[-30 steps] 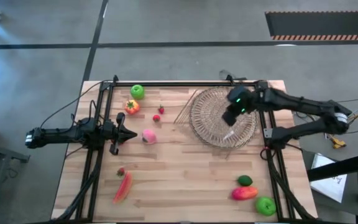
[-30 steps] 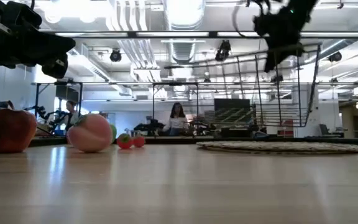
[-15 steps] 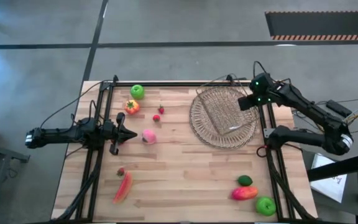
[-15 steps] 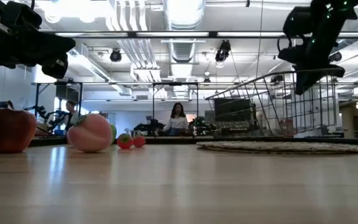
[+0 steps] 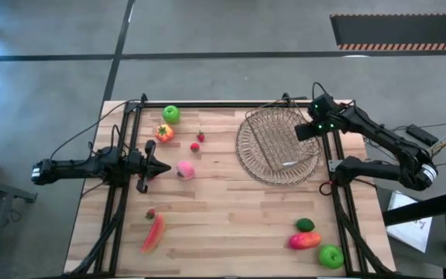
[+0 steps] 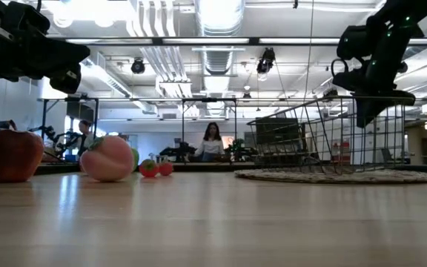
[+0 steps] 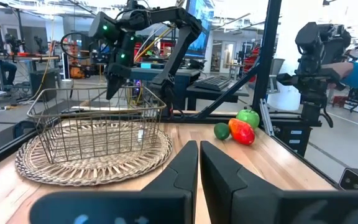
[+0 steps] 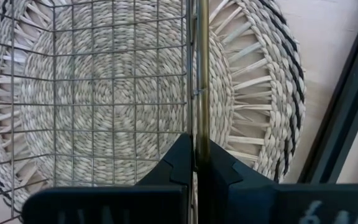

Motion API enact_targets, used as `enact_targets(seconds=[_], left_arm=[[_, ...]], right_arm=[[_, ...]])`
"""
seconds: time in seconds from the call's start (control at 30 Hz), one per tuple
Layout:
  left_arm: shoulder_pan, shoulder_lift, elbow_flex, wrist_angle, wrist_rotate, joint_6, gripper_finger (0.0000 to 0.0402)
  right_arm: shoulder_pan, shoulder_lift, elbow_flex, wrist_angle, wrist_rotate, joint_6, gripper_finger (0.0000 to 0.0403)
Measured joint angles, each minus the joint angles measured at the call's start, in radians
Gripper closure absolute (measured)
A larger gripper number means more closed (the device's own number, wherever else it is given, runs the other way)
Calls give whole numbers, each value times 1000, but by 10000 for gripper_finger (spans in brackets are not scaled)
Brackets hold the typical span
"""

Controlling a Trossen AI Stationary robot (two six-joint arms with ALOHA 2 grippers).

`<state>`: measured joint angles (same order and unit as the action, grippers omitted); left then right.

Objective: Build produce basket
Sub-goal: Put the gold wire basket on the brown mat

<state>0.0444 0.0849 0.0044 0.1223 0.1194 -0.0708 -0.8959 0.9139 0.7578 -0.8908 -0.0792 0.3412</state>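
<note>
Right hand point(image 8: 196, 163) clamped on thin metal rim of rectangular wire-grid basket point(image 5: 279, 142), upper right of high view. Grid basket sits on round flat woven basket point(image 5: 254, 159), tan coiled wicker with spoked edge. Left hand point(image 5: 159, 168), fingers together, near pink peach point(image 5: 185, 170), middle left. Wooden plank surface point(image 5: 231, 209).

**Open workshop with grey floor and exposed ceiling**

A pale wooden table point(image 5: 231, 209) stands on a grey concrete floor point(image 5: 207, 31) crossed by dark lines. A black mat with an orange-striped edge point(image 5: 399, 31) lies at the far right. Level across the table, white ducts point(image 6: 154, 59) and bright strip lights point(image 6: 221, 15) run overhead. A person point(image 6: 212, 141) sits among distant desks.
</note>
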Motion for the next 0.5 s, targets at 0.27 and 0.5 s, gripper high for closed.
enact_targets(seconds=[0.27,0.5], left_arm=[[0,0,0,0,0,0,400],[0,0,0,0,0,0,400]], right_arm=[[0,3,-28,27,14,-10,392],[1,4,-73,60,57,-40,337]])
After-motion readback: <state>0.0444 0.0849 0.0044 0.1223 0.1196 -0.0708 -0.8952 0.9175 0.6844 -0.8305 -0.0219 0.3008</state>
